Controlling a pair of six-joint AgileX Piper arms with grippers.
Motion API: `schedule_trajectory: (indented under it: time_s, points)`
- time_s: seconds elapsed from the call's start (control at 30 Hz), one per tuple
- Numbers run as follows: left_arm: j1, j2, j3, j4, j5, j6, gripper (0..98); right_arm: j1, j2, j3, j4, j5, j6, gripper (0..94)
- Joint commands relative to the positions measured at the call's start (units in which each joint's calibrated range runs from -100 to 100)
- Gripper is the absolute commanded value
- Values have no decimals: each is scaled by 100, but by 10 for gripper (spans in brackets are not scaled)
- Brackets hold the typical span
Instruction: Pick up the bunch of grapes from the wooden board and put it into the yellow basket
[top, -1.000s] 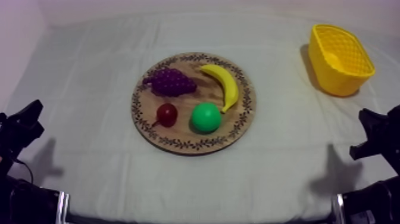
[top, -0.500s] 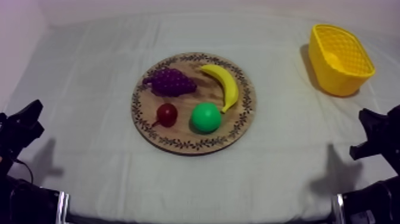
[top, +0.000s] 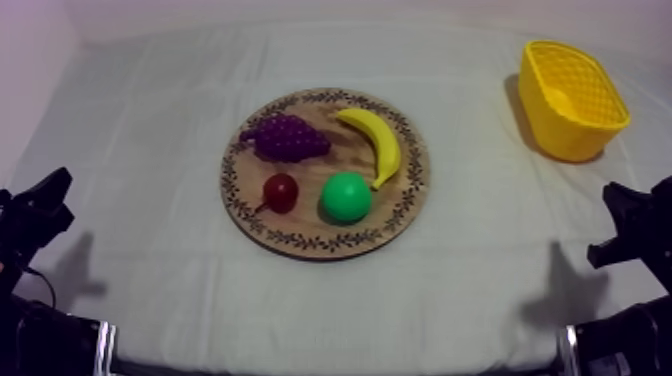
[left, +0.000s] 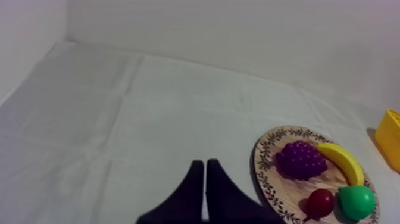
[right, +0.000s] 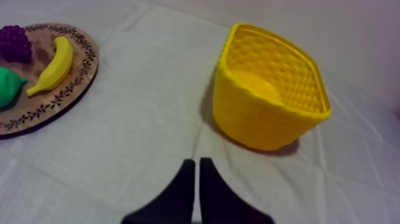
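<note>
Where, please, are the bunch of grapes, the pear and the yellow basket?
bunch of grapes (top: 287, 137), top view, middle of the cluster.
pear (top: 346, 196), top view, middle of its green body.
yellow basket (top: 562, 136), top view, its near outer wall.

The edge of our right wrist view cuts off the wooden board (right: 66, 94), part of the bunch of grapes (right: 14, 43) at its 10 o'clock and most of the pear (right: 8, 87), and our left wrist view clips the yellow basket (left: 390, 137).
</note>
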Motion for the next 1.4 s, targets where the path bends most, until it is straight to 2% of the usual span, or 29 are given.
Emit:
schedule_trajectory:
  time_s: [0.0, 0.53, 0.8, 1.03, 1.37]
  points:
    - [-3, 0, -3, 2, 1, -1, 1, 1, 2, -4, -2, -1, 7, 5]
    - [-3, 0, -3, 2, 1, -1, 1, -14, 2, -4, -2, -1, -131, 5]
    - [-3, 0, -3, 2, 1, -1, 1, -49, 281, -301, 183, -8, -76, 4]
    - [-3, 0, -3, 2, 1, -1, 1, -161, 1381, -1590, 193, 239, 82, 4]
    - [-3, 0, -3, 2, 1, -1, 1, -340, 3844, -4273, -148, 621, 523, 4]
